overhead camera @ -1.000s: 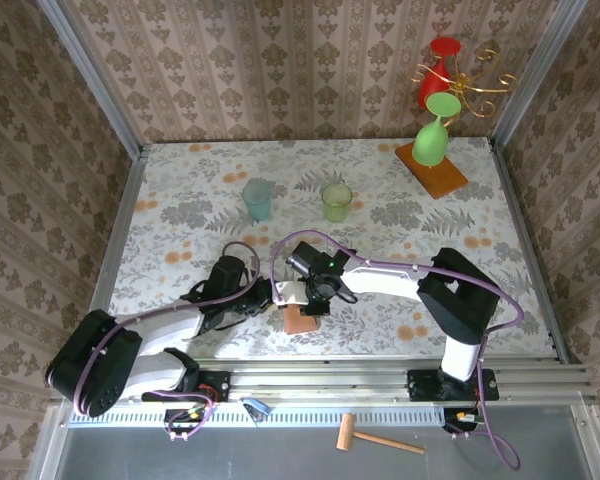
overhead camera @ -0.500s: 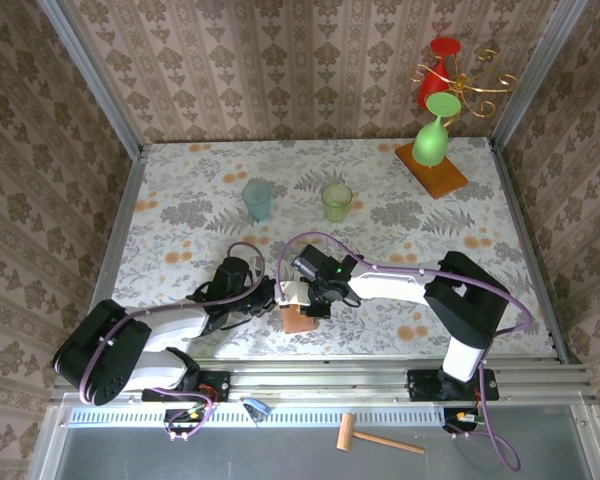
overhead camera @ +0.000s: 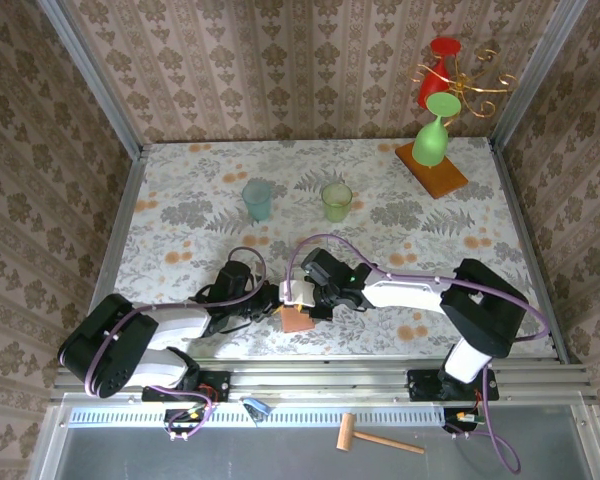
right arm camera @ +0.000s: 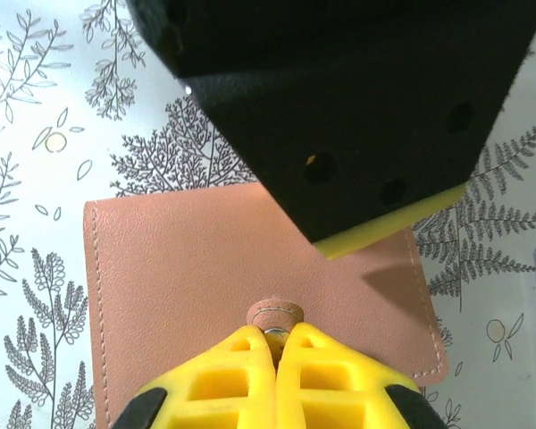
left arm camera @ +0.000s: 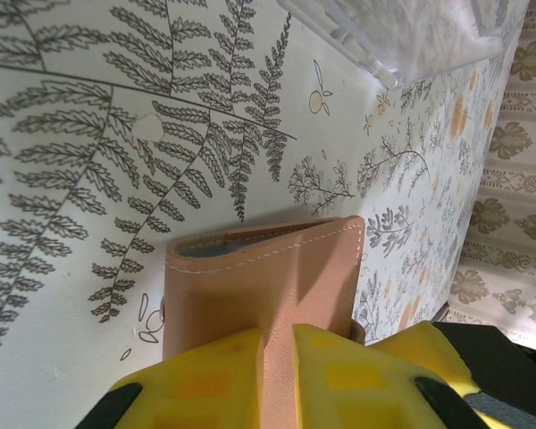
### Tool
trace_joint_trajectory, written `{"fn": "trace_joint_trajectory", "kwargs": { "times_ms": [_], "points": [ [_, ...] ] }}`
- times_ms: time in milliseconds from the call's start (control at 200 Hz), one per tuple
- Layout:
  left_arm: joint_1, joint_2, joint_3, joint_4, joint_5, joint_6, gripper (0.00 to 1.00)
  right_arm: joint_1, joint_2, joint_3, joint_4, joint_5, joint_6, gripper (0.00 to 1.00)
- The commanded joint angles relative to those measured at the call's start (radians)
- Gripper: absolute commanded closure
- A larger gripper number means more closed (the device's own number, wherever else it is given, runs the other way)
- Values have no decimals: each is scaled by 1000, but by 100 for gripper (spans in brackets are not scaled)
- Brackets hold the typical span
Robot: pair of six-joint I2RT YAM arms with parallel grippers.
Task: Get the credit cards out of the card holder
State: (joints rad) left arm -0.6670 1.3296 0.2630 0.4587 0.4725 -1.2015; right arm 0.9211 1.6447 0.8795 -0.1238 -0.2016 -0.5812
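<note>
Tan leather covers the one card holder [overhead camera: 298, 321], which is laid flat and folded on the fern-printed table [overhead camera: 180, 215] at 6 o'clock, close to the near edge, between the two grippers. In the left wrist view the left gripper [left arm camera: 280, 338] is closed down to a narrow slit, and the holder's cover is seen between its two yellow fingertips. A grey-blue lining strip [left arm camera: 250, 234] is shown along the holder's 12 o'clock edge. In the right wrist view the right gripper [right arm camera: 275, 338] is likewise almost fully closed, and the single round snap tab [right arm camera: 276, 314] of the holder is nipped between its pads. One clear plastic tray [left arm camera: 411, 36] is seen near the holder, at 1 o'clock from it in the left wrist view. Two cups are stood well apart from the holder towards 12 o'clock: one pale blue cup [overhead camera: 257, 200] and one green cup [overhead camera: 336, 202]. At 2 o'clock one wooden base [overhead camera: 435, 170] is placed, with one green glass [overhead camera: 432, 140] and one red glass [overhead camera: 437, 75] above it.
</note>
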Motion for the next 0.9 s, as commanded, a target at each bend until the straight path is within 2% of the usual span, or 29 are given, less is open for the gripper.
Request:
{"fn": "trace_joint_trajectory", "kwargs": {
  "times_ms": [0, 100, 250, 460, 630, 770, 895],
  "points": [
    [4, 2, -13, 2, -6, -10, 83, 6, -41, -26, 59, 1, 58, 85],
    [10, -24, -13, 1, -10, -19, 83, 8, -77, -21, 24, 12, 137, 63],
    [34, -84, -8, -44, -28, -14, 82, 9, -139, -31, 22, 53, 334, 52],
    [120, -168, 3, -148, -20, 28, 78, 18, -201, -18, -28, 191, 786, 51],
    [170, -219, 83, -371, -18, 135, 75, 22, -218, -7, -116, 238, 1113, 61],
    [191, -272, 91, -429, -51, 167, 62, 41, -197, 33, -186, 247, 1228, 61],
    [204, -307, 94, -477, -78, 202, 58, 60, -139, 99, -282, 269, 1301, 56]
  ]
}}
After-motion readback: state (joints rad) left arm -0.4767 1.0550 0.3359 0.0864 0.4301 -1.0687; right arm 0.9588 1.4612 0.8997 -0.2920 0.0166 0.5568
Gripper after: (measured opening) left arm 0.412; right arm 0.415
